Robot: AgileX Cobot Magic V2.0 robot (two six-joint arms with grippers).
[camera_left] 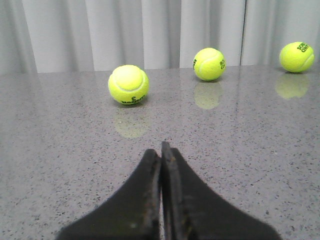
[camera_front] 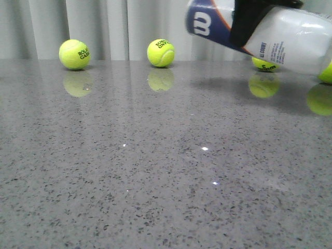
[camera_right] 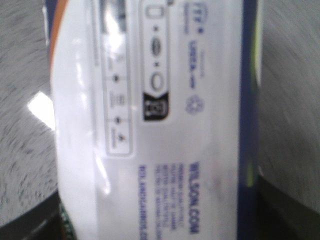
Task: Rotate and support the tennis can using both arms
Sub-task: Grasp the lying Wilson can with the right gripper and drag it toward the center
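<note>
The tennis can hangs in the air at the far right, tilted almost flat, its navy end with the white "W" pointing left. My right gripper is shut on it around the middle, above the table. In the right wrist view the can's white label fills the middle of the picture. My left gripper is shut and empty, low over the table, far from the can. It does not show in the front view.
Yellow tennis balls lie along the back of the grey speckled table: one far left, one in the middle, two under the can. Three balls lie ahead of the left gripper. A pale curtain hangs behind.
</note>
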